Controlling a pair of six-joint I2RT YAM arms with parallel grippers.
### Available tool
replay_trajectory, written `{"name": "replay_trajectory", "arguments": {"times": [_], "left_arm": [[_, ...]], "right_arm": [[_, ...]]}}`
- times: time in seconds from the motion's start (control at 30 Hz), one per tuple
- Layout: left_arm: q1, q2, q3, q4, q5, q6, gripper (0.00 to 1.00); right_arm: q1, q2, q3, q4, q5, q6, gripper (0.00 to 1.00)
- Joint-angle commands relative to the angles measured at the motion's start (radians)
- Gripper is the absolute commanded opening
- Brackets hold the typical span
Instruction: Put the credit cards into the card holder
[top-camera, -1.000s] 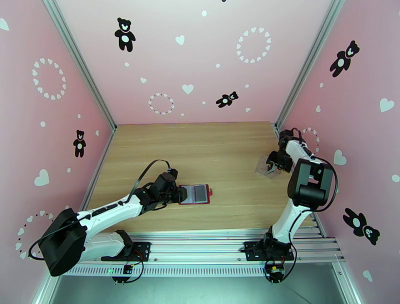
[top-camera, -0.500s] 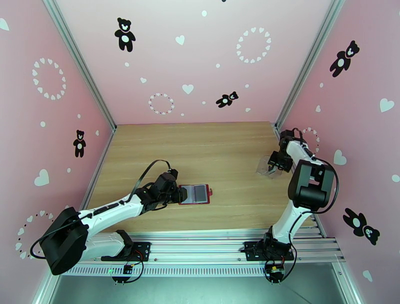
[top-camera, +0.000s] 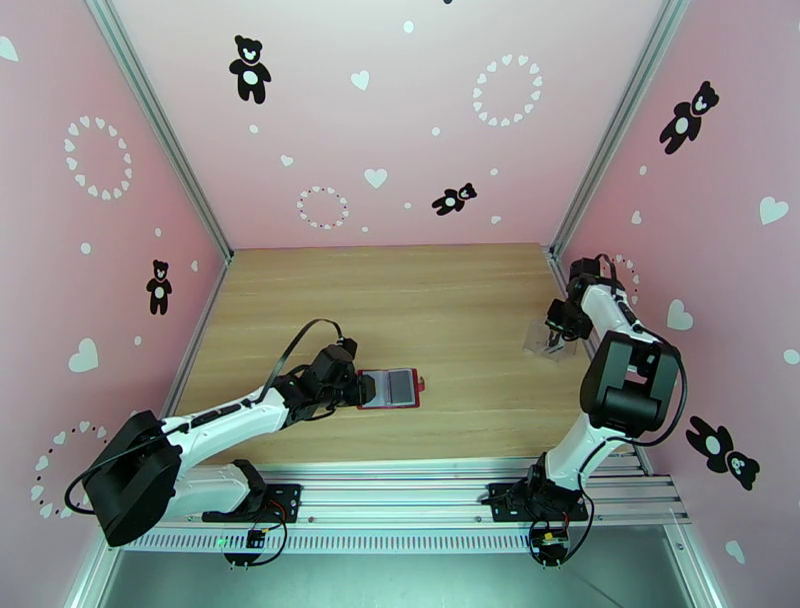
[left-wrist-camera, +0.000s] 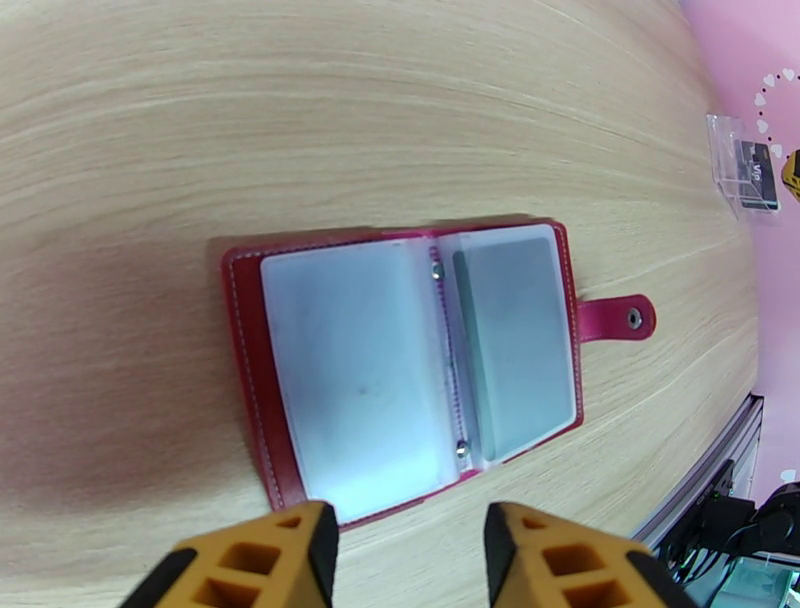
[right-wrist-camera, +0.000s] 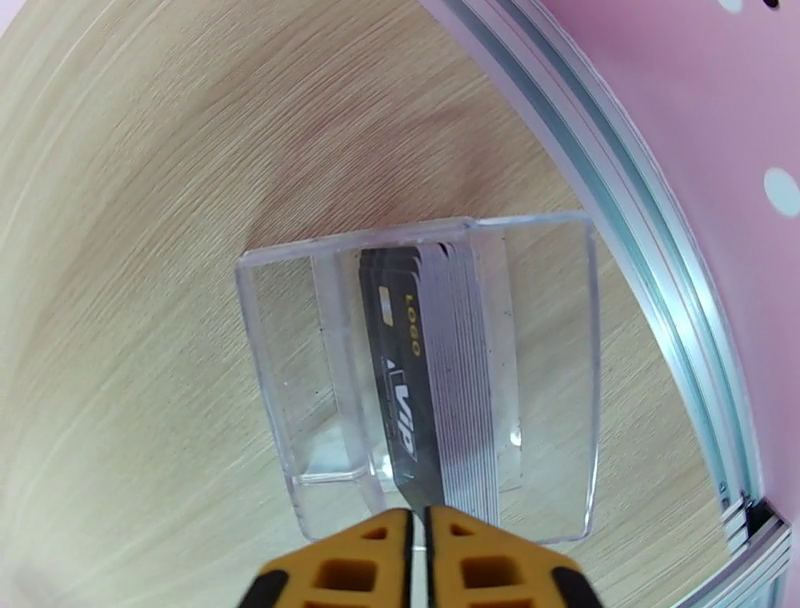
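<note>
The table (top-camera: 450, 290) was pale wood with pink walls on three sides. The left arm (top-camera: 220, 425) stretched low over it towards the middle, and the right arm (top-camera: 612, 375) folded up along the right edge.

The holder (top-camera: 388, 388) lay open and flat near the middle of the table, towards its near side, pale sleeves up and the snap tab pointing right. From the left wrist, the holder (left-wrist-camera: 400, 360) showed two clear sleeves. The right one looked darker grey than the left; whether a card sat in it I could not tell.

The case (top-camera: 548, 340), clear plastic, stood by the right edge of the table, close to the metal rail and well apart from the holder. The cards (right-wrist-camera: 455, 380) stood on edge in a stack inside the case (right-wrist-camera: 300, 370). The front card (right-wrist-camera: 405, 385) was black, with "VIP" and "LOGO" on it.

The left gripper (left-wrist-camera: 410, 525) sat just beside the holder's left edge, its fingers (left-wrist-camera: 305, 545) apart with nothing between them. The right gripper (right-wrist-camera: 418, 525) was at the case, its fingers (right-wrist-camera: 355, 560) pressed almost together, with no card between them
</note>
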Motion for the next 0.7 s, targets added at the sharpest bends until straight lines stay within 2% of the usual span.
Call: {"name": "replay_trajectory", "arguments": {"times": [0.0, 0.2, 0.3, 0.43, 0.57, 0.67], "left_arm": [[0.009, 0.01, -0.014, 0.019, 0.013, 0.011, 0.45], [0.008, -0.007, -0.02, 0.015, 0.007, 0.013, 0.45], [0.008, -0.019, -0.023, 0.011, 0.001, 0.017, 0.45], [0.01, -0.03, -0.024, 0.005, -0.003, 0.026, 0.45], [0.01, -0.031, -0.026, 0.005, -0.005, 0.032, 0.45], [0.012, -0.03, -0.027, 0.009, -0.001, 0.033, 0.45]], "right_arm": [[-0.001, -0.005, -0.006, -0.002, -0.014, -0.005, 0.11], [-0.002, 0.014, -0.005, -0.003, 0.027, -0.002, 0.49], [-0.002, 0.048, 0.018, -0.013, 0.06, -0.006, 0.6], [-0.002, 0.133, 0.074, -0.048, 0.072, -0.019, 0.65], [0.001, 0.185, 0.092, -0.04, 0.034, -0.024, 0.65], [0.025, 0.199, 0.097, -0.036, -0.002, -0.042, 0.61]]}}
